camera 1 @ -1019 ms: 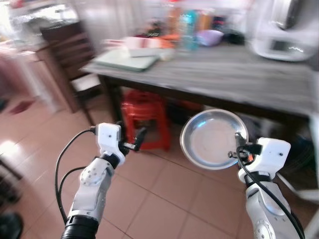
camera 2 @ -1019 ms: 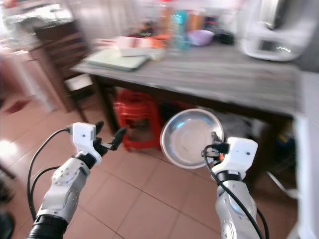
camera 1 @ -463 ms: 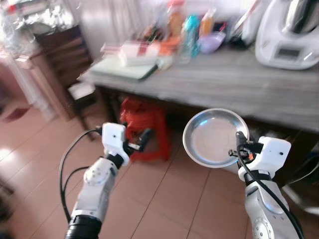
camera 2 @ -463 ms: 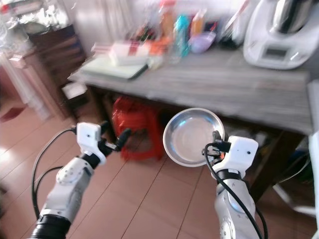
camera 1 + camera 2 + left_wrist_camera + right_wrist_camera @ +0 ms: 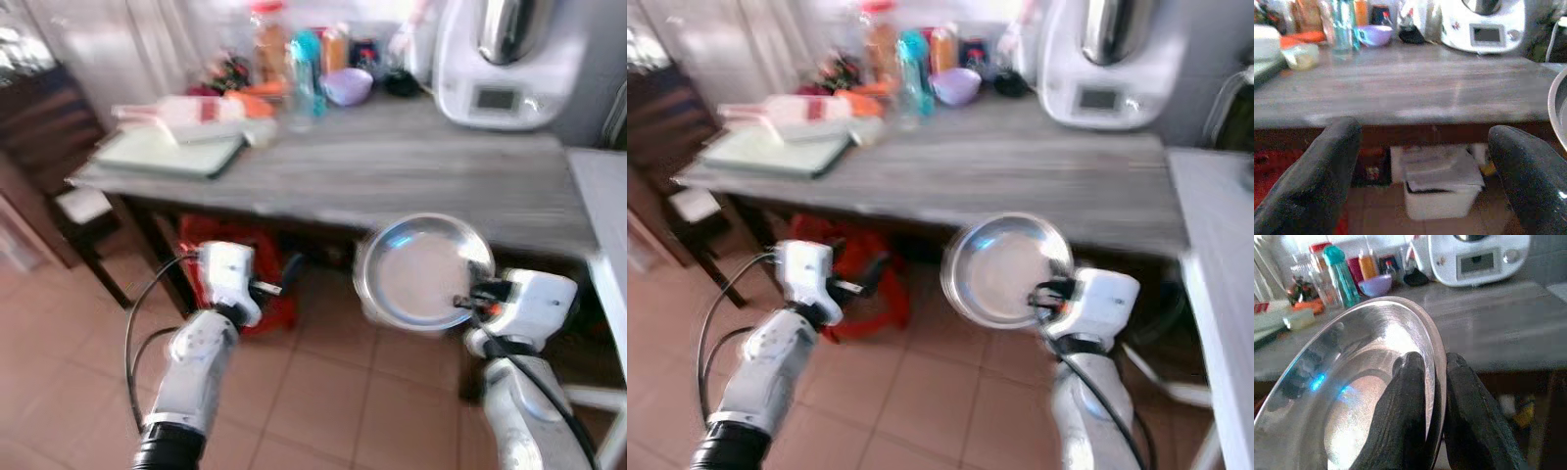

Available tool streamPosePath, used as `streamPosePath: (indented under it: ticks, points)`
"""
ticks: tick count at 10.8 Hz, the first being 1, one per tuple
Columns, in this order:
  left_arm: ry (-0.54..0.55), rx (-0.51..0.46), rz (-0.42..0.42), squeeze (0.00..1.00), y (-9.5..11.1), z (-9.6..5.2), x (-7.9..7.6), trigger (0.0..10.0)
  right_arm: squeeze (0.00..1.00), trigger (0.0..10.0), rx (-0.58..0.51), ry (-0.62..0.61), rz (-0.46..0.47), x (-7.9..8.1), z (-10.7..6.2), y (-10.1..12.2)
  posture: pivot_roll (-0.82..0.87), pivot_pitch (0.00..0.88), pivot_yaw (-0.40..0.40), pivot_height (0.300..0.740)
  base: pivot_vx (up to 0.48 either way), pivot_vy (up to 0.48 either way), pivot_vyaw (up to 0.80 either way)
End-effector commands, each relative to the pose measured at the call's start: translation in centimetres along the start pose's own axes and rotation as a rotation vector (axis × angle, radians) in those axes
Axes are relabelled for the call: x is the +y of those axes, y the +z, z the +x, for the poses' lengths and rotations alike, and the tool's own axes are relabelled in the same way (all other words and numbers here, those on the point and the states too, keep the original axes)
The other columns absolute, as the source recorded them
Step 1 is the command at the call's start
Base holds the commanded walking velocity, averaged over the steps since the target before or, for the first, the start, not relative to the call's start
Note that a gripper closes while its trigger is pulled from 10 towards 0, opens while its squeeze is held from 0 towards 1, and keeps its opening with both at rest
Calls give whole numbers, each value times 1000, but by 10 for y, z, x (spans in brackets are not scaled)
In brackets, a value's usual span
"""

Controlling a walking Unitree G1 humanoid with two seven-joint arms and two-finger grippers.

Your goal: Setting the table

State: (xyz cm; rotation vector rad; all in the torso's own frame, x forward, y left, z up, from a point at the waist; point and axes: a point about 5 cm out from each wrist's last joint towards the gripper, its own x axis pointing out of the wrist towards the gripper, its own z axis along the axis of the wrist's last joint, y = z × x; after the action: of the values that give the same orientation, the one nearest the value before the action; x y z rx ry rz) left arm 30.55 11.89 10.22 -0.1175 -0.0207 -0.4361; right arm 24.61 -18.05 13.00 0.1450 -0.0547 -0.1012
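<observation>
My right gripper (image 5: 472, 295) is shut on the rim of a round steel plate (image 5: 421, 272), holding it tilted upright in front of the table edge. The right wrist view has both black fingers (image 5: 1410, 396) pinching the steel plate (image 5: 1352, 396) at its rim. My left gripper (image 5: 284, 279) is open and holds nothing, raised before the table's front; its two fingers (image 5: 1317, 176) stand wide apart in the left wrist view. The grey wooden table (image 5: 392, 166) lies straight ahead with a bare stretch in its middle.
On the table stand a white kitchen machine (image 5: 500, 64), a purple bowl (image 5: 348, 86), bottles (image 5: 304, 64) and a green tray (image 5: 167, 152) with a white box. A red stool (image 5: 220, 269) and a white bin (image 5: 1437, 193) sit underneath. A dark chair (image 5: 59, 147) stands left, a white counter (image 5: 607, 215) right.
The camera has moved closer to the table and turned right, so the table looks nearer. Both arms keep their pose, with the plate still held.
</observation>
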Motion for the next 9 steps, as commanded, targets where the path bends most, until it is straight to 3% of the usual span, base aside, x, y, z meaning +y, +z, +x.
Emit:
streamPosePath:
  ticks: [1,9]
  points:
    - [41,0,17,0,3,-5,13,10000,0,10000,-22,47,26,13,2,4,-8,0,82,740,364,0,0]
    - [12,8,11,0,0,-3,8,10000,0,10000,-23,52,29,15,3,4,-18,0,81,740,383,0,0]
